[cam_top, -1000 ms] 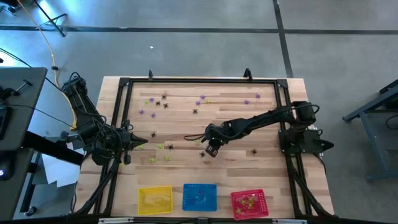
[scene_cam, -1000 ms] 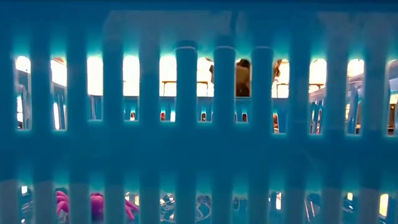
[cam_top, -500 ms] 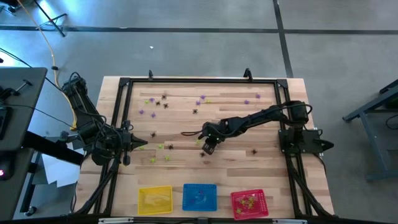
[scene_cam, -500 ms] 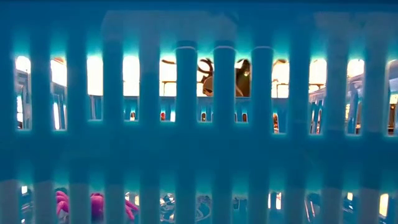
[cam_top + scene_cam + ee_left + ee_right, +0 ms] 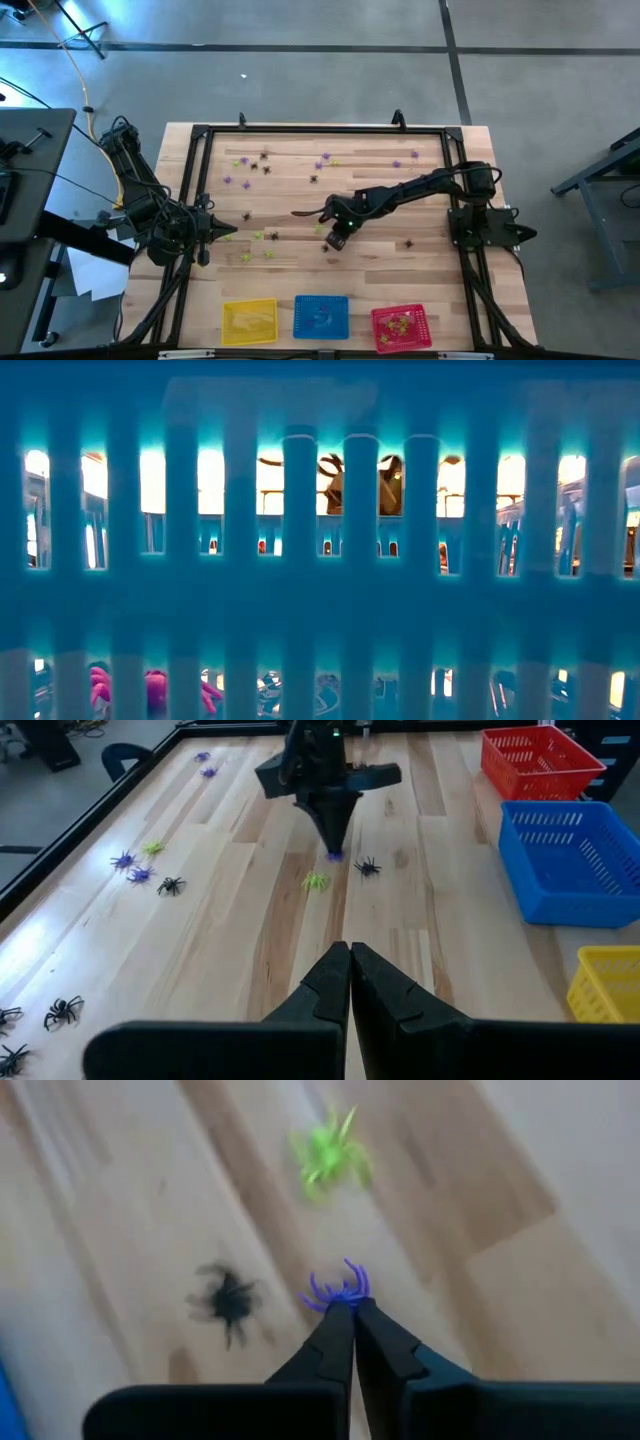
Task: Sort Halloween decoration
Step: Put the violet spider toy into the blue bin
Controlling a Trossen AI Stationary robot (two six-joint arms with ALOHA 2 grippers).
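Observation:
Small plastic spiders in black, purple and yellow-green lie scattered over the wooden table (image 5: 380, 255). My right gripper (image 5: 353, 1308) is at the table's middle, pointing steeply down, shut on a purple spider (image 5: 340, 1290). A yellow-green spider (image 5: 330, 1152) and a black spider (image 5: 228, 1302) lie on the wood close beside it. My left gripper (image 5: 351, 952) is shut on nothing and waits at the table's left edge (image 5: 225, 232). My right gripper pinches the purple spider (image 5: 335, 853) between its two fingertips (image 5: 338, 1325), coming slanting from above. The spider's legs (image 5: 352, 1276) spread out past the tips. The tips are at the table top; I cannot tell whether the spider is lifted clear.
Three mesh baskets stand along the near edge: yellow (image 5: 249, 322), blue (image 5: 321, 316) and red (image 5: 400, 327), the red one holding several spiders. More spiders lie toward the far edge (image 5: 325, 160) and near my left gripper (image 5: 262, 238). The blue basket's wall (image 5: 320, 590) fills the low view.
My right gripper has tipped a little at the wrist above the table's middle and has shut, taking hold of the purple spider.

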